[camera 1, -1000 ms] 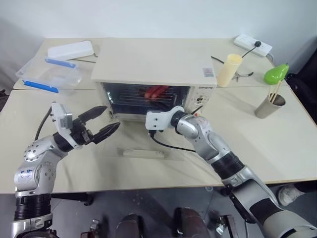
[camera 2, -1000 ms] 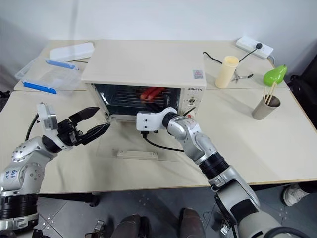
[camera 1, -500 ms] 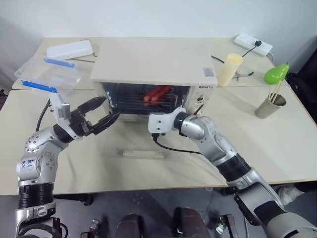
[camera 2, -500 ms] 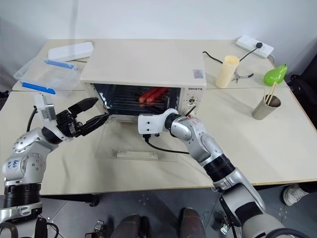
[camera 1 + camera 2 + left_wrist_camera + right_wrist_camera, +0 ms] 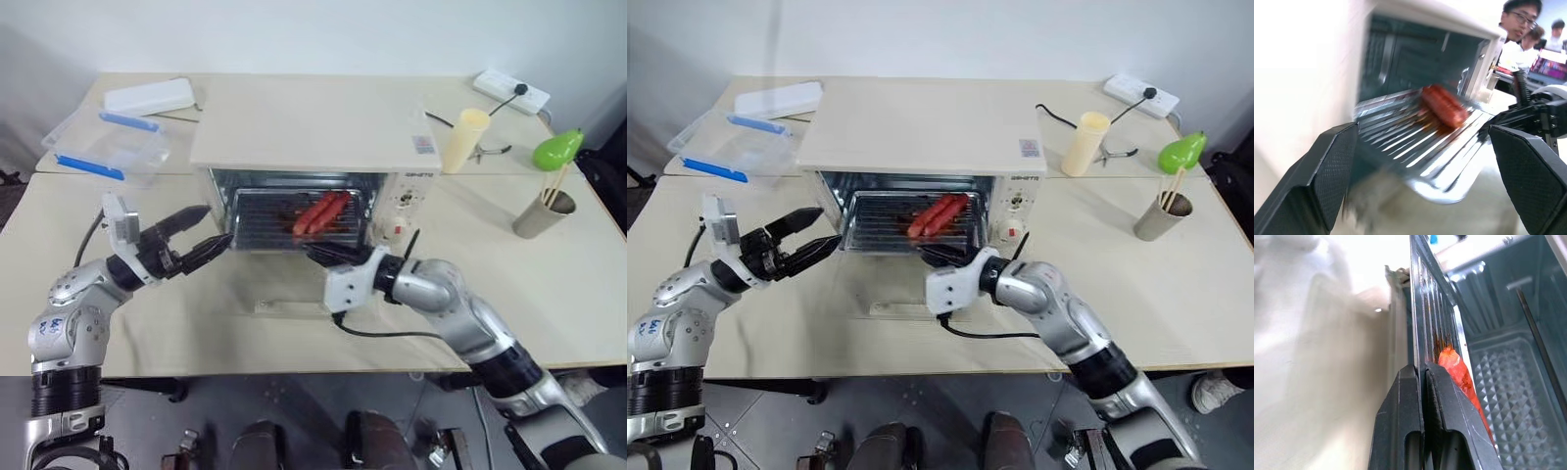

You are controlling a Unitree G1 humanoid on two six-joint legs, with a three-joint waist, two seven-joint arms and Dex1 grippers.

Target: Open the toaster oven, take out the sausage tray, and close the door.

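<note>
Two red sausages [image 5: 939, 213] lie side by side on the sausage tray [image 5: 884, 226], a shallow silvery pan with a ribbed, grease-browned floor that juts partway out of the toaster oven [image 5: 921, 147]. The right gripper [image 5: 942, 258] has its black fingers pinched together on the tray's front rim, at about five o'clock from the sausages; in the right wrist view the thin metal edge sits squarely between the two pads. The left gripper [image 5: 808, 243] hovers at the tray's nine o'clock side with its fingers spread wide, holding nothing and just clear of the oven's left corner. The door [image 5: 911, 294], a glass panel in a cream frame with a bar handle, lies folded flat on the table at six o'clock from the cavity, under the tray's path.

The grip is the weak point. One narrow pinch on a thin lip carries a wide, slick pan, so as more of the tray leaves the rack its far end could sag or swivel and send the smooth, round sausages rolling toward an edge. A dipping tray might also scrape or knock the glass. The left fingers, hard and tapered, could bump the oven's cream metal wall if they close in carelessly. How deep the pads bite is hard to judge, since the left wrist view is smeared.
</note>
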